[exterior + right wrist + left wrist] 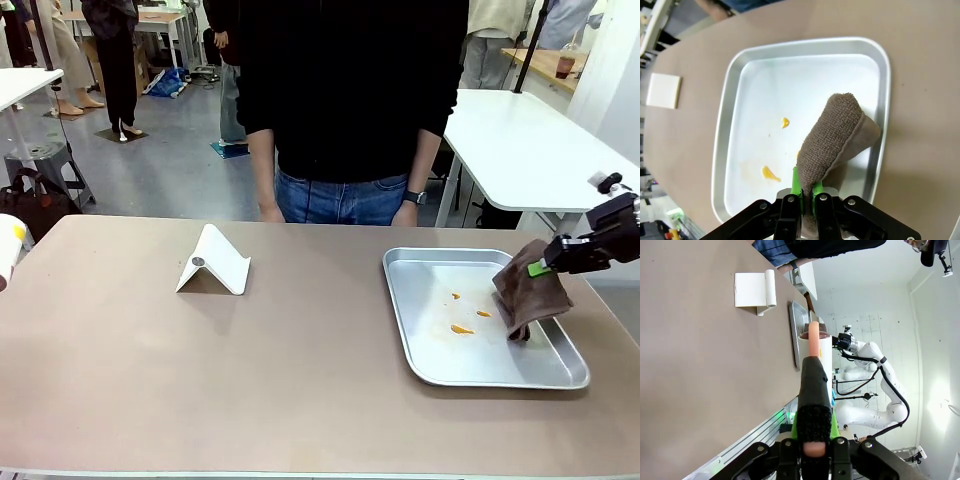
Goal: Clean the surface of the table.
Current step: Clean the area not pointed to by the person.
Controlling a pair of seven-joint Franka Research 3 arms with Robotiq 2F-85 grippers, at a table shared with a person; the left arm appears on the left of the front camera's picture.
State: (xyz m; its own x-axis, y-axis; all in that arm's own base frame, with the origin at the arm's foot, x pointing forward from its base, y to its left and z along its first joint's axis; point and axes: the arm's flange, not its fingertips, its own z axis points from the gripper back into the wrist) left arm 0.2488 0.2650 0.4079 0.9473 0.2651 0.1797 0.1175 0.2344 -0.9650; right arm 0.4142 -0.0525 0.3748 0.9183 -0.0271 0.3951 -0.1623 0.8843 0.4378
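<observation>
The taupe table [200, 380] [700, 365] [920, 100] carries a shiny metal tray [400, 300] [722, 150] at its right. Orange smears [461, 329] [769, 173] mark the tray's floor. My right gripper [545, 265] [807, 185] is shut on a brown cloth [530, 295] [832, 132], which hangs over the tray's right half, to the right of the smears. My left gripper [812, 360] is shut on a white bottle-like thing [822, 352] [8, 250] with a peach tip, held above the table's left end.
A folded white stand [213, 262] [752, 289] [663, 90] sits left of centre near the far edge. A person [350, 100] in a black top stands at the far side, hands [405, 212] at the table's edge. A white table [530, 140] stands behind at the right.
</observation>
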